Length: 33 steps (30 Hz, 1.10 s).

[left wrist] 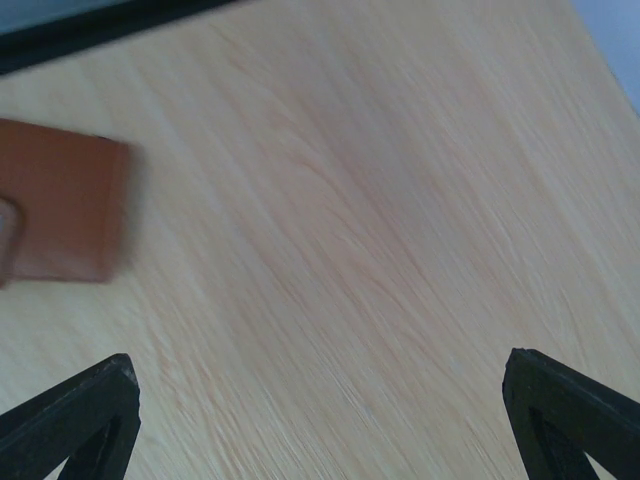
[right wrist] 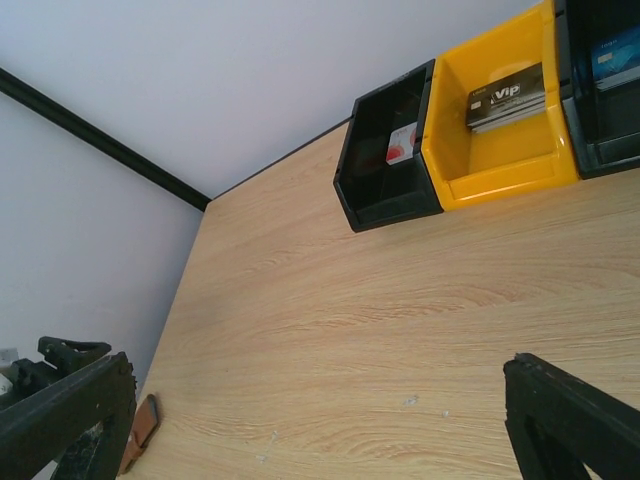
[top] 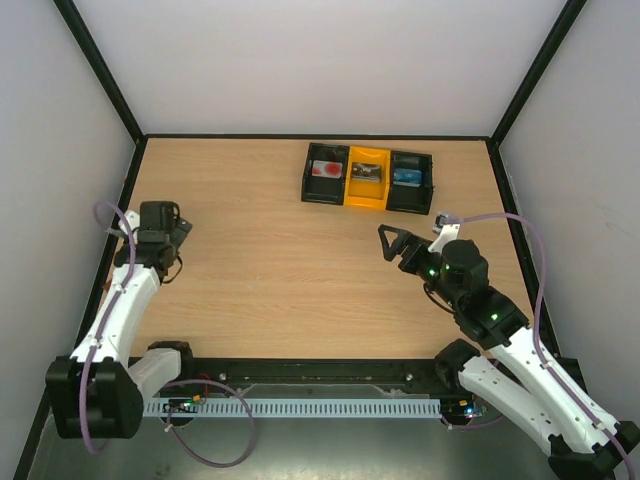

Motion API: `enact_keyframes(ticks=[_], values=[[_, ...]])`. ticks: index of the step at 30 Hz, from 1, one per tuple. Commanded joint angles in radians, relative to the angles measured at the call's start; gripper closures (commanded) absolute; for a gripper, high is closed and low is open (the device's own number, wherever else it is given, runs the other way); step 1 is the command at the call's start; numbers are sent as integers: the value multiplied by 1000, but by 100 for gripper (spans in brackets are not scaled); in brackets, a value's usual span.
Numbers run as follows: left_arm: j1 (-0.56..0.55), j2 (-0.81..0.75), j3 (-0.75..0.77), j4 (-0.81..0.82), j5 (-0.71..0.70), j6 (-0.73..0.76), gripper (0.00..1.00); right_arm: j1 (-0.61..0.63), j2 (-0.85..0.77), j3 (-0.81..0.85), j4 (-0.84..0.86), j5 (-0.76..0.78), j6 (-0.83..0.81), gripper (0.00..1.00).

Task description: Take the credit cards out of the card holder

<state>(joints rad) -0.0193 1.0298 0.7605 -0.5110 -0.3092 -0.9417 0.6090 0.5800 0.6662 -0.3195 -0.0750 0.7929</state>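
The brown leather card holder [left wrist: 58,212] lies closed on the table, up and left of my left gripper [left wrist: 320,425], which is open and empty above bare wood. The holder also shows as a brown sliver at the lower left of the right wrist view [right wrist: 142,432]; in the top view the left gripper [top: 160,238] hides it. My right gripper [top: 397,248] is open and empty over mid-table, also seen in its wrist view [right wrist: 320,425]. Credit cards lie in the tray: red-and-white [top: 327,170], dark grey [top: 366,172], blue [top: 406,177].
The black-and-yellow three-compartment tray [top: 367,203] stands at the back centre-right, also in the right wrist view [right wrist: 500,180]. White walls with black frame edges enclose the wooden table [top: 280,270]. The left gripper is close to the left wall.
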Motion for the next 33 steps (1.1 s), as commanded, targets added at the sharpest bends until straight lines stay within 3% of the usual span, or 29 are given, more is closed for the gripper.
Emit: enact_keyframes(ticks=[1, 8, 15, 25, 33], values=[[111, 52, -37, 39, -120, -88, 0, -3, -14, 32, -27, -15, -6, 2], [272, 193, -73, 107, -124, -202, 2, -3, -10, 46, -32, -29, -2, 2], [281, 355, -10, 110, -173, -289, 2, -3, 0, 54, -29, -55, 11, 2], [315, 434, 57, 81, -293, -287, 2, -3, -19, 55, -71, -49, -3, 2], [405, 497, 77, 87, -231, -264, 2, -3, -25, 62, -79, -51, -9, 2]])
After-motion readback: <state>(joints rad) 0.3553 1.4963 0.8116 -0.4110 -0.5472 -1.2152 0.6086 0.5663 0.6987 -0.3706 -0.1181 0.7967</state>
